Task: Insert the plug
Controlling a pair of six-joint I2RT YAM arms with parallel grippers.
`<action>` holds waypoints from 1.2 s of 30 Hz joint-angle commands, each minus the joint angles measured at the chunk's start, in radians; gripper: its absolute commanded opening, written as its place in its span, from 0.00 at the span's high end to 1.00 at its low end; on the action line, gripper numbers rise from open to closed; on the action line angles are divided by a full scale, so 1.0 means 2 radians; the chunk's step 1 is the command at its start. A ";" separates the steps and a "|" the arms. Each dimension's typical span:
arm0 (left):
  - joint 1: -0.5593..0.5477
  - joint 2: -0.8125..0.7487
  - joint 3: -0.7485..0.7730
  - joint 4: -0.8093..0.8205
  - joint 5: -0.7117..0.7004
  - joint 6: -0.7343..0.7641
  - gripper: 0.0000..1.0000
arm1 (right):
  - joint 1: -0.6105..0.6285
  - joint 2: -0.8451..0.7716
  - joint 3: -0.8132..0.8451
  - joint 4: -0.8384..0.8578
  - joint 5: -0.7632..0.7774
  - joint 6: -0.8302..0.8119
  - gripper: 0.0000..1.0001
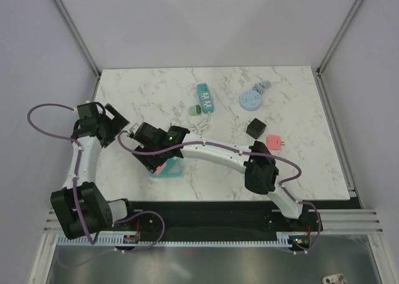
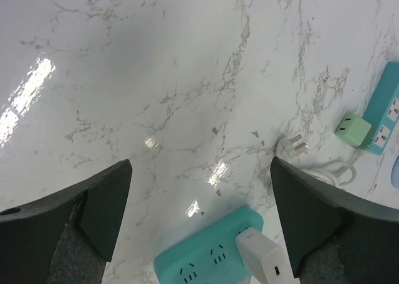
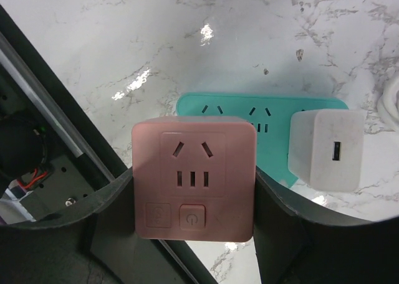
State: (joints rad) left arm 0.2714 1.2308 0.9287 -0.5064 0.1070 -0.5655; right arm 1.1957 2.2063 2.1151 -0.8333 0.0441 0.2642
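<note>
While the right hand (image 3: 193, 200) pinches the pink adapter cube (image 3: 193, 165) by its left and right sides, the cube's socket face and power button point up at the wrist camera. Cube is over the near end of a teal power strip (image 3: 237, 113) lying flat on the marble tabletop (image 1: 318, 159), close to the front edge. It hides that end of the strip, so cannot tell whether its pins are in a socket or just above one. White USB charger (image 3: 325, 148) is plugged into the same strip just beside the cube, with a small gap between them and free socket holes visible beyond both. Left hand (image 2: 199, 203) is further back and to the left, spread wide, nothing between its fingers. It hangs over bare marble, with the strip and charger at the lower edge of its view. Past the right arm a white corded plug (image 2: 293, 148) lies loose on the tabletop, prongs showing. Black cube (image 1: 255, 128) and a small pink plug (image 1: 274, 142) sit to the right of it, near each other but apart. Further back is a second teal strip (image 1: 204, 97) with a light green adapter (image 1: 195, 109) touching its left side. Farthest is a round blue disc (image 1: 250, 99) with a small grey-blue piece (image 1: 260, 86) at its far edge.
</note>
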 commanded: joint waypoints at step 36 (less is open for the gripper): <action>0.069 0.043 -0.016 0.065 0.132 -0.039 0.01 | -0.020 0.076 0.081 -0.008 -0.037 -0.005 1.00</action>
State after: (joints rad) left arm 0.3996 1.3163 0.8974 -0.4091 0.3450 -0.6231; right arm 1.1522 2.3657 2.2459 -0.8612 -0.0086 0.2619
